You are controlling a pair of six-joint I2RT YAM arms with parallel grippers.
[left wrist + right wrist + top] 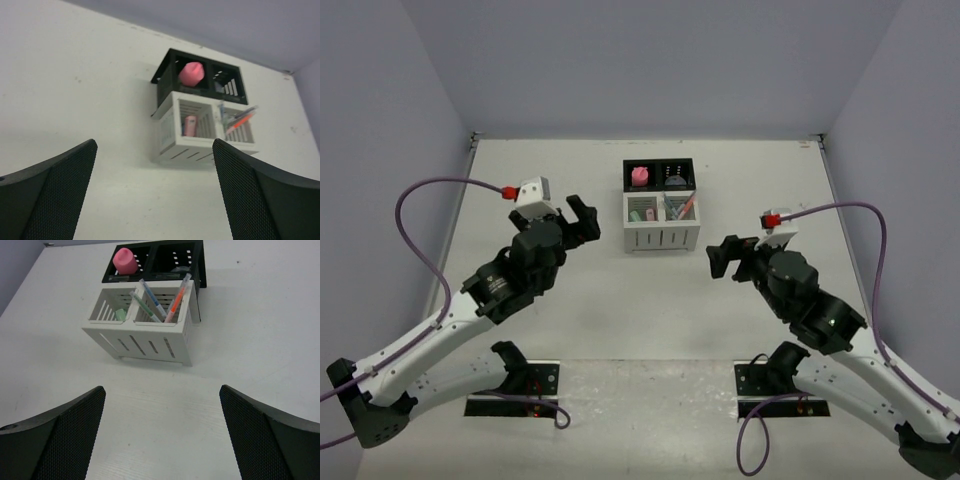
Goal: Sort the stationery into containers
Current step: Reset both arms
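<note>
The containers (662, 238) stand at the table's middle back, two black bins behind two white slotted ones. A pink eraser (640, 176) fills the left black bin, and a grey-blue puck (675, 181) lies in the right one. Stubby markers (642, 213) rest in the left white bin, thin pens (681, 208) in the right. My left gripper (582, 219) hovers open to their left, my right gripper (720, 258) open at their front right. The left wrist view shows the eraser (191, 73), a pink marker (190, 125) and pens (239, 120). The right wrist view shows an orange pen (176, 301) and a green marker (120, 315).
White walls enclose the table on three sides. Purple cables loop off both arms, one at the left (415, 240) and one at the right (880, 250). The arm bases (515, 385) sit at the near edge.
</note>
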